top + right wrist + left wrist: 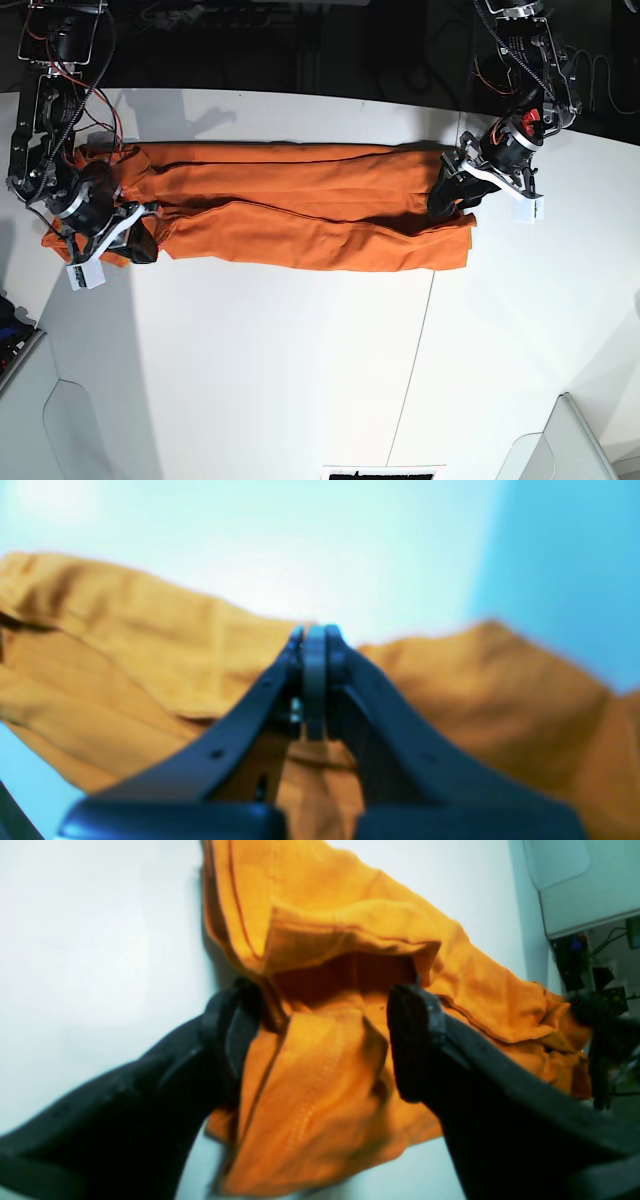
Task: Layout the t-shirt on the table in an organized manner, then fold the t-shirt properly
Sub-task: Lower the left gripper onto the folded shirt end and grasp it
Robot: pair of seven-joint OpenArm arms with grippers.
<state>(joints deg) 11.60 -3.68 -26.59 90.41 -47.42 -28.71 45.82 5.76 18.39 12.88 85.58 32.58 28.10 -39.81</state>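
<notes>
The t-shirt point(290, 215) lies stretched in a long band across the far half of the table point(300, 380), its long axis running side to side. At its left end the right gripper point(135, 240) has jaws pressed together, pinching cloth. At its right end the left gripper point(450, 195) has jaws spread over the cloth.

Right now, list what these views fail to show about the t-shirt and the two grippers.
- Right wrist view: the t-shirt is blurred, and the shut right gripper covers its own pinch point, so whether cloth is caught is unclear.
- Base view: the left gripper is plain, but the exact gap of its jaws is hard to judge there.
- Left wrist view: the left gripper's fingers straddle a fold, hiding the cloth beneath.
- All views: folds hide collar and tag.
</notes>
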